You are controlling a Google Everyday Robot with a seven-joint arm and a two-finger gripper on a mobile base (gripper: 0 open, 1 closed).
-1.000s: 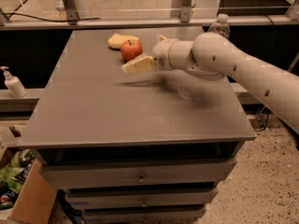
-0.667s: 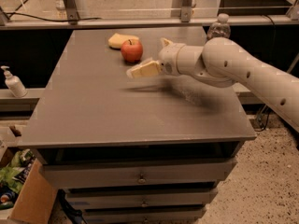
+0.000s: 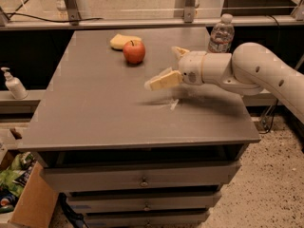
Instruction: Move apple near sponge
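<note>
The red-orange apple (image 3: 134, 52) stands on the grey table (image 3: 95, 108) at the back, just in front of and touching the pale yellow sponge (image 3: 122, 41). My gripper (image 3: 162, 68) hovers above the table to the right of the apple and nearer the front, well apart from it. Its cream-yellow fingers (image 3: 164, 80) are spread open and hold nothing. The white arm (image 3: 256, 70) reaches in from the right.
A clear water bottle (image 3: 221, 33) stands at the table's back right corner, behind the arm. A soap dispenser (image 3: 13, 84) sits on a ledge to the left. Drawers (image 3: 142, 179) lie under the tabletop, and a cardboard box (image 3: 26, 208) is on the floor at lower left.
My gripper has pulled back from the apple, moving right and toward the front of the table. The apple and sponge have stayed in place.
</note>
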